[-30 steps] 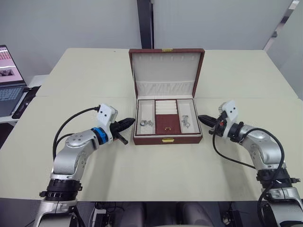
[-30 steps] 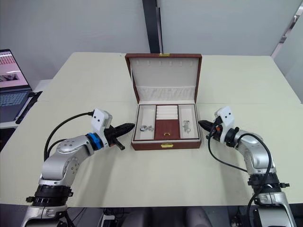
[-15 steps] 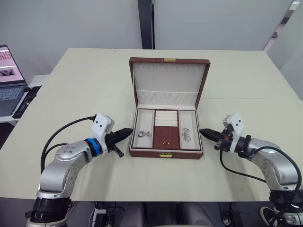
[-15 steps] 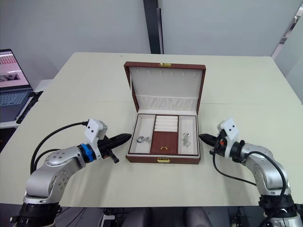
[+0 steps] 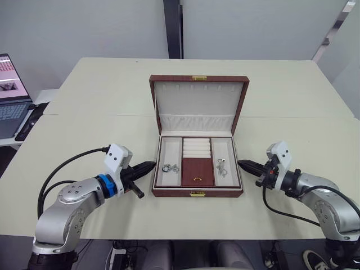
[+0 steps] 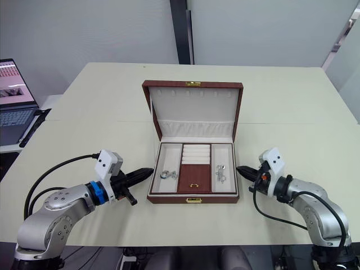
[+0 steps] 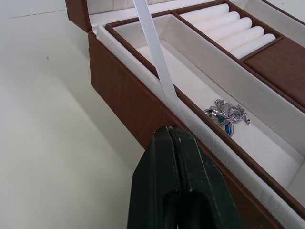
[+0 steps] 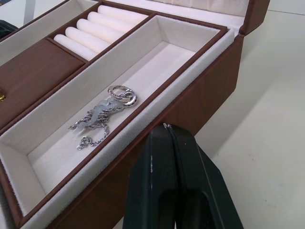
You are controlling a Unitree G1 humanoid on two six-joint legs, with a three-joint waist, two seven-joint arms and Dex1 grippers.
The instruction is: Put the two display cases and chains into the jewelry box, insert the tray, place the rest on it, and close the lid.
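The brown jewelry box point(image 5: 197, 193) stands open in the middle of the table, its lid point(image 5: 197, 101) upright. The cream tray point(image 5: 170, 149) sits inside it. A silver piece with a teal stone point(image 7: 224, 114) lies in the tray's left compartment, a small gold handle point(image 5: 197, 179) on the brown middle panel, and a silver linked piece point(image 8: 107, 112) in the right compartment. My left gripper point(image 5: 151, 165) is shut, its tip at the box's left wall. My right gripper point(image 5: 242, 163) is shut at the right wall. The display cases are hidden.
An open laptop point(image 5: 11, 90) and a black object point(image 5: 28, 121) sit off the table's left side. A white ribbon point(image 7: 155, 52) runs from the lid down to the box's left rim. Bare tabletop surrounds the box.
The jewelry box has slid toward me across the table, flanked by both shut grippers, which drew back with it. The lid stays open.
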